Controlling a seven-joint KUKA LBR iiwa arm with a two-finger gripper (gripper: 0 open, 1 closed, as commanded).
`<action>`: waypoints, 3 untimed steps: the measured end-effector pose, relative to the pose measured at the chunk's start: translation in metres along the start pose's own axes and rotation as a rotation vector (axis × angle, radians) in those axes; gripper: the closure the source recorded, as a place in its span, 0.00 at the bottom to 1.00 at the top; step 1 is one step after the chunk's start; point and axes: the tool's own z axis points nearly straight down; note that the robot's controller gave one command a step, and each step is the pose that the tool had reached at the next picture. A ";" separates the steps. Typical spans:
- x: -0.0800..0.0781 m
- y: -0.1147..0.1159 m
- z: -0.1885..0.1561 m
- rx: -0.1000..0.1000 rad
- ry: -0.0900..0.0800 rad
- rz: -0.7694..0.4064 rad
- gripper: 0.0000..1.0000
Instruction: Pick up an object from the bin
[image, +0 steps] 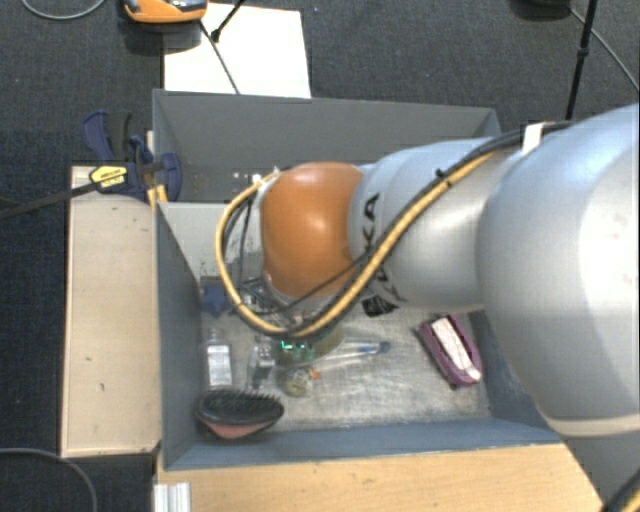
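My gripper reaches down into the bin's front-left part, mostly hidden under the arm's orange cover. Right below it lies a small round greyish thing. A clear pen-like tube with a blue tip stretches to the right of the gripper. To its left rests a small silver-white block. A black oval hairbrush lies at the front wall, just left of and nearer than the gripper.
A purple and white packet lies at the bin's right side. A small blue thing sits against the left wall. The arm and its cover hide the bin's middle and back.
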 end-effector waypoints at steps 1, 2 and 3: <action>-0.020 -0.060 0.061 -0.003 -0.011 0.142 0.00; -0.028 -0.122 0.059 -0.003 -0.015 0.160 0.00; -0.029 -0.119 0.057 -0.005 -0.021 0.160 1.00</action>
